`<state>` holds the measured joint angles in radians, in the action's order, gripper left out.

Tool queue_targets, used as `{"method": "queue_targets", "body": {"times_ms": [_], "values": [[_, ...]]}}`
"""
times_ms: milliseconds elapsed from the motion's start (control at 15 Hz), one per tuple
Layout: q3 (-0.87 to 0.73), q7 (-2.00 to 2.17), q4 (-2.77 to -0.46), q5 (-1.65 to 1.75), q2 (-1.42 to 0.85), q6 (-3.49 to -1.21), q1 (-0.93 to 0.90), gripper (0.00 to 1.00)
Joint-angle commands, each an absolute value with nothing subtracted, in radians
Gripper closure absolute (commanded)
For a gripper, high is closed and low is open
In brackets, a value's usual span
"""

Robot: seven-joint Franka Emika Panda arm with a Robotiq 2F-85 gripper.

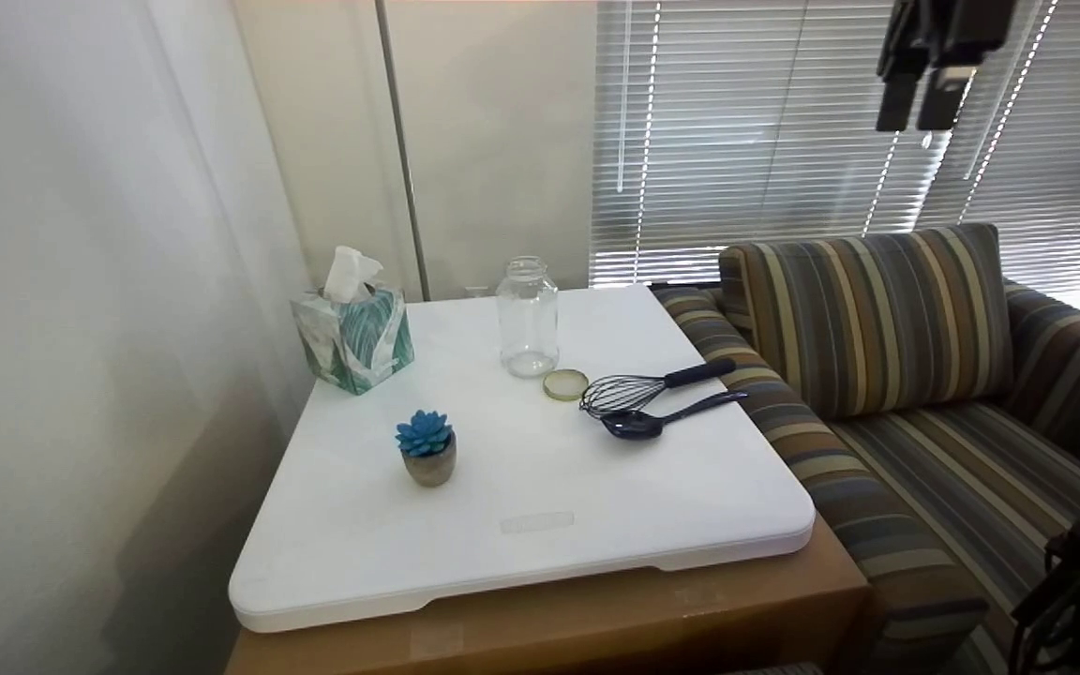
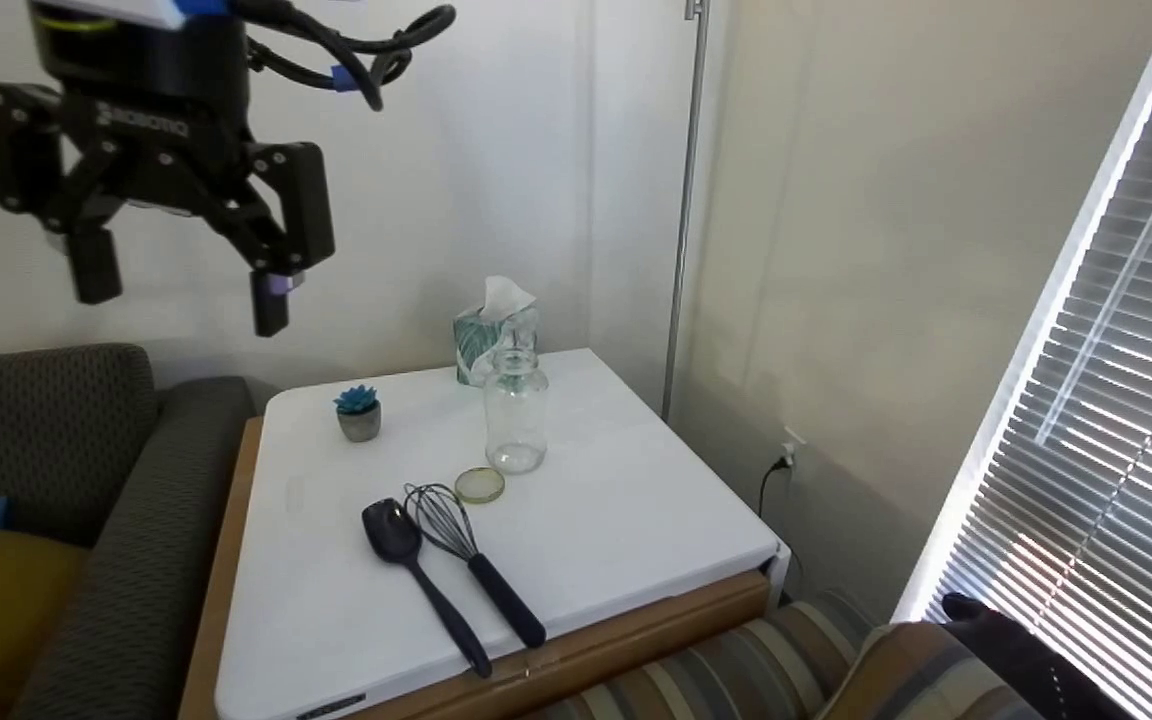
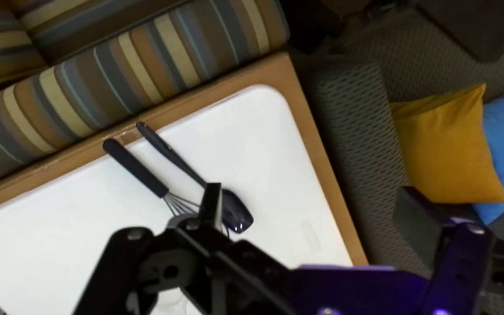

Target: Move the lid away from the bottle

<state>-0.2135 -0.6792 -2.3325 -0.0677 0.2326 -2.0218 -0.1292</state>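
Observation:
The lid, a flat pale disc with a yellowish rim, lies on the white table in both exterior views (image 1: pixel 565 384) (image 2: pixel 479 485). The bottle, a clear glass jar with a narrower open neck, stands upright close beside the lid (image 1: pixel 528 319) (image 2: pixel 516 415). My gripper (image 2: pixel 181 305) is high above the table and well away from both; it also shows in an exterior view (image 1: pixel 918 111). In the wrist view the gripper (image 3: pixel 309 208) has its fingers wide apart with nothing between them. The lid is hidden in the wrist view; a faint clear shape at the bottom edge may be the bottle.
A black whisk (image 1: pixel 629 394) lies right beside the lid, with a dark spoon (image 1: pixel 636 425) next to it. A small blue plant in a grey pot (image 1: pixel 429 455) and a tissue box (image 1: pixel 357 337) stand on the white table (image 1: pixel 362 553). A striped armchair (image 1: pixel 868 319) borders the table.

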Motion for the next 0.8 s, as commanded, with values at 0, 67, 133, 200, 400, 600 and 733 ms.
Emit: {"method": "queue_targets", "body": {"times_ms": [0, 67, 133, 200, 400, 600, 733], "values": [[-0.164, -0.687, -2.314, -0.1, 0.202, -2.057, -0.085, 0.0], [-0.157, -0.686, -2.295, -0.114, 0.177, -2.076, -0.083, 0.0], [-0.152, -0.686, -2.281, -0.119, 0.157, -2.081, -0.082, 0.0], [-0.15, -0.686, -2.271, -0.12, 0.146, -2.081, -0.08, 0.0], [-0.154, -0.691, -2.302, -0.142, 0.176, -2.091, -0.078, 0.0], [-0.138, -0.66, -2.294, -0.114, 0.151, -2.125, -0.065, 0.0], [-0.129, -0.706, -2.228, -0.128, 0.075, -2.131, -0.067, 0.0]]}}
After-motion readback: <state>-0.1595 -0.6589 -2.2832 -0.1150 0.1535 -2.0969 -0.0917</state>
